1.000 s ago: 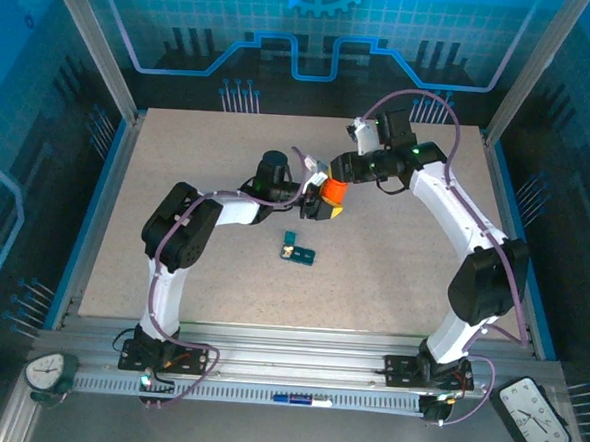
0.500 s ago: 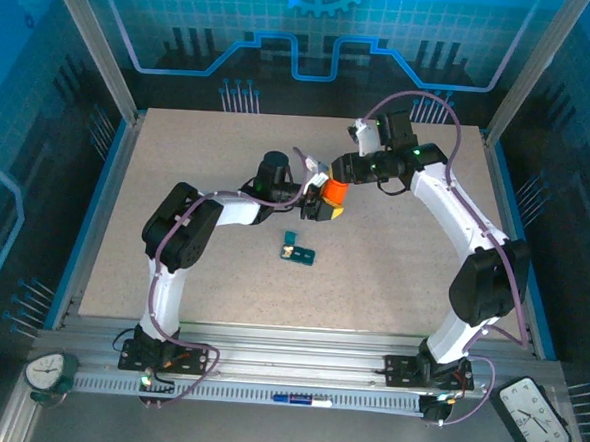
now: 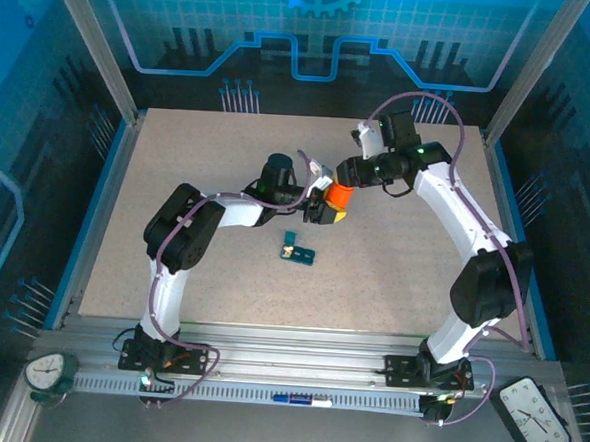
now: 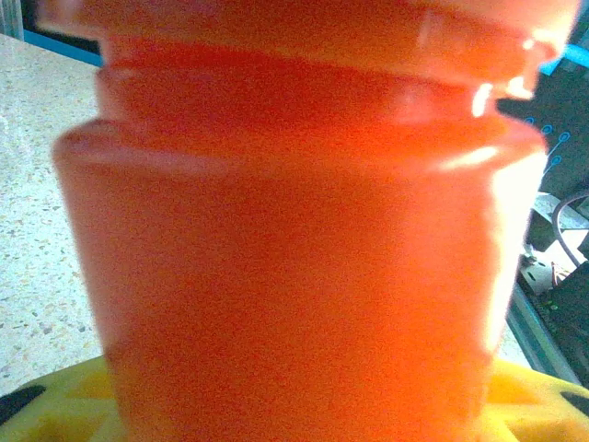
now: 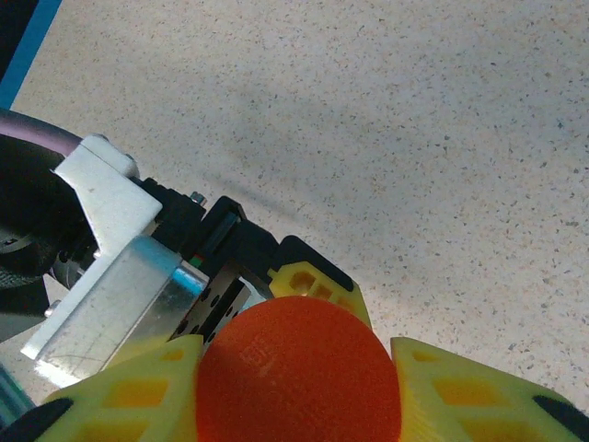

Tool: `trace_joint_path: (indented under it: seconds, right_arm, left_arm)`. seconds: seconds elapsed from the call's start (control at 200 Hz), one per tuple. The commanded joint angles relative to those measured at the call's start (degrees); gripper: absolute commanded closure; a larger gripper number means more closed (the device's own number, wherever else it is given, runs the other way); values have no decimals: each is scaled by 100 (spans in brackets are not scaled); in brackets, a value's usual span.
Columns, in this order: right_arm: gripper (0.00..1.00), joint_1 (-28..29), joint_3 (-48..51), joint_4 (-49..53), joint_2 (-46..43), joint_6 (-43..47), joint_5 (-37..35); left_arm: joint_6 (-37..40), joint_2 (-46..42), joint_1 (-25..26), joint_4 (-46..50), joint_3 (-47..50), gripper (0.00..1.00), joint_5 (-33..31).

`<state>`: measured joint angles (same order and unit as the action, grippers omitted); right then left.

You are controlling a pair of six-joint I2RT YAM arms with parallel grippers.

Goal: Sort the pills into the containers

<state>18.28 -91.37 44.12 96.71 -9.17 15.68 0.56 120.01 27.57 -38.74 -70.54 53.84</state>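
The bottle (image 3: 339,197) sits mid-surface (image 3: 178,174) between the left arm's jaws at its left and the right arm's jaws at its far side; the pill box (image 3: 298,249) lies nearer, slightly left

We see one small dark-teal pill box (image 3: 299,249), a short strip, lying flat on the speckled table (image 3: 392,277) near its middle, slightly angled. Pale patch at its left end; can't tell if that's an open lid.

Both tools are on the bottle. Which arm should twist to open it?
Right, probably. The right tool is clamped on the round end of the bottle, apparently its cap. The left tool grips the body, so it is well placed to brace it.
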Motion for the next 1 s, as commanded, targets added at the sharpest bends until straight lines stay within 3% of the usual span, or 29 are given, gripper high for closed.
trace_joint_path:
  seconds: [0.0,0.29,0.535,0.996]
  right_arm:
    - [75,-198,110,1226,254,288,-544]
    - [74,-308,-40,1085,559,-114,594]
    - [70,-374,193,618,455,-661,1118]
    - [69,-381,9,701,428,-748,1121]
  left_arm:
    - [202,-454,-85,-888,-229,100,232]
    - [443,-588,-55,-757,-192,100,206]
    - [566,-653,-42,-806,-81,100,85]
    - [827,-751,-23,-481,-108,100,40]
